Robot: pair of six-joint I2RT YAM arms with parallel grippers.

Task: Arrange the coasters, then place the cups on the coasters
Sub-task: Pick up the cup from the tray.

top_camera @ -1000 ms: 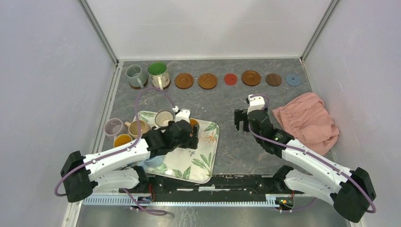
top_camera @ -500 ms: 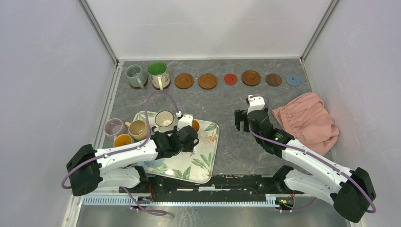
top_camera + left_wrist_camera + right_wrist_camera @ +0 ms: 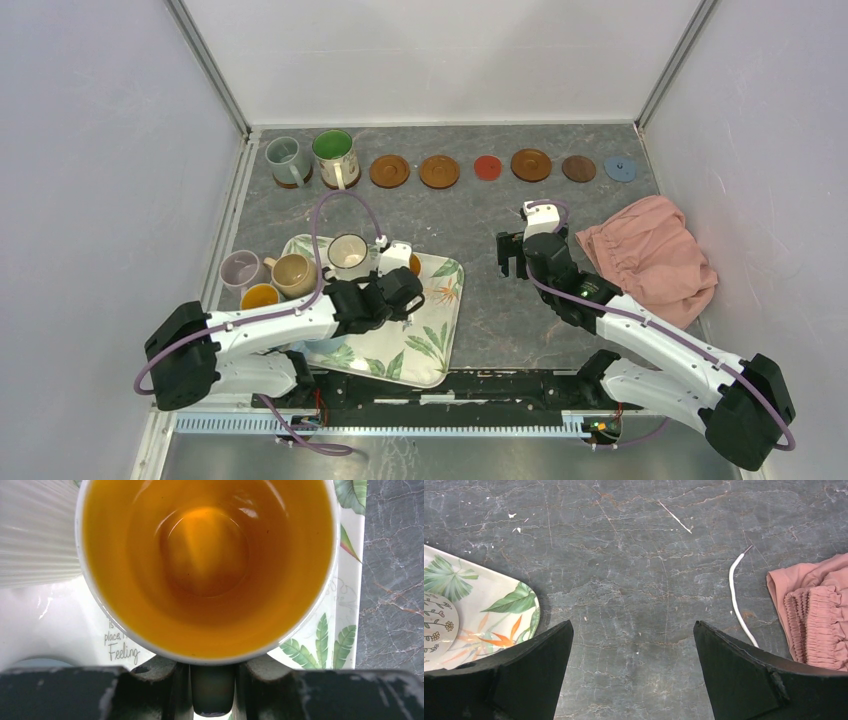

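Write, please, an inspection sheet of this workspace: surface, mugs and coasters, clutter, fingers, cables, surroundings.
Surface: grey marble table, scratched, small white flecks.
Job's things: six bare coasters in the far row; grey-green mug and green-inside mug standing on coasters at its left end; other mugs on and beside the leaf tray.
Clutter: pink cloth; thin white strip on the table.
Grippers: left gripper shut on the handle of the orange mug; right gripper open above bare table.
Cables: purple cable loops above the left arm.
Surroundings: white walls; nothing else seen.
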